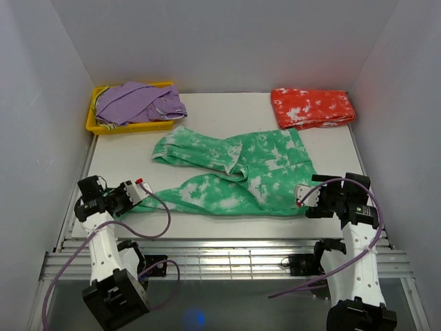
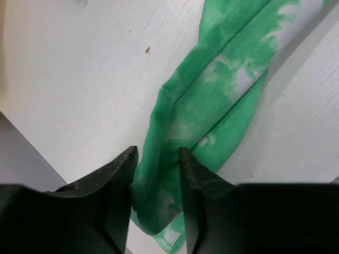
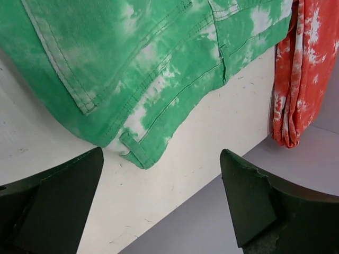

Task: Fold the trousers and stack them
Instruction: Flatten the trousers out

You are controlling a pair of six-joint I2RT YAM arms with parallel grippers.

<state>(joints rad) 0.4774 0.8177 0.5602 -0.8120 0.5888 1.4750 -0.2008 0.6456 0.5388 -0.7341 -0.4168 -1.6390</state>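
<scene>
At near left of the white table [image 1: 227, 110], the left pincer [image 2: 157, 153] is opening, letting go of a leg end of the bright green cloth trousers [image 2: 212, 100] w/ white tie-dye blotches. Its two black fingers [image 2: 119, 180] stand close together, cloth bunched in the narrow gap btwn them, hem showing further back in that gap. From there the leg runs away over bare tabletop [image 2: 79, 79].

At near right, the right pincer [image 3: 161, 153] has its jaws wide apart, gripping nothing. The trousers' [image 3: 132, 53] waistband corner w/ a belt loop lies flat on the table [image 3: 201, 137], just beyond and btwn the tips; no contact seen.

Top view: left pincer [image 1: 138, 187] sits at the near leg's end, right pincer [image 1: 306, 195] at the waist's near right corner. The green trousers [image 1: 241, 172] lie spread across mid table, waist to the right, both legs pointing left; the far leg ends mid-left, rumpled where the legs meet.

Further out, red-orange cloth trousers [image 1: 313, 108] w/ white blotches lie folded in a bundle at far right, just beside the green waist's far edge; can't tell if touching. Right wrist view shows them [image 3: 296, 69] at the table's edge.

At far left, a yellow plastic tray [image 1: 93, 125] holds a crumpled plain purple garment [image 1: 138, 102], part draped over its right rim.
</scene>
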